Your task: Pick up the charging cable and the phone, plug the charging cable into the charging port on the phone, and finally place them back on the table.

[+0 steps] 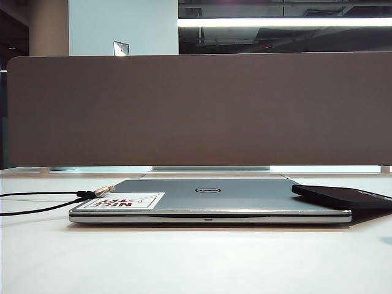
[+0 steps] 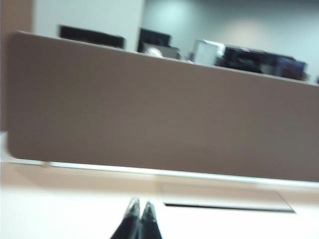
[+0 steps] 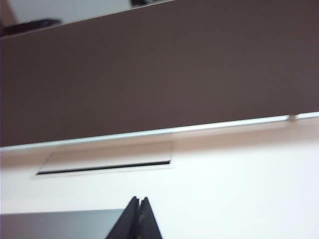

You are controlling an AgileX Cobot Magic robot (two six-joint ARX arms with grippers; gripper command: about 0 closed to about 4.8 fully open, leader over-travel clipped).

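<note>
While both grippers, left and right, hover with fingers together over the worktop, we judge the cable, plug on the laptop, limp; grasp behind the plug. The phone looks slick; pinch its long edges.

The counter lies bare in front of the silver laptop, leaving wide room for approach; the divider panel walls off the far side; the phone overhangs the laptop's right corner; the charging cable trails across the counter at left; the left end effector and right end effector, both pinched closed, hover over bare counter short of the panel.
</note>
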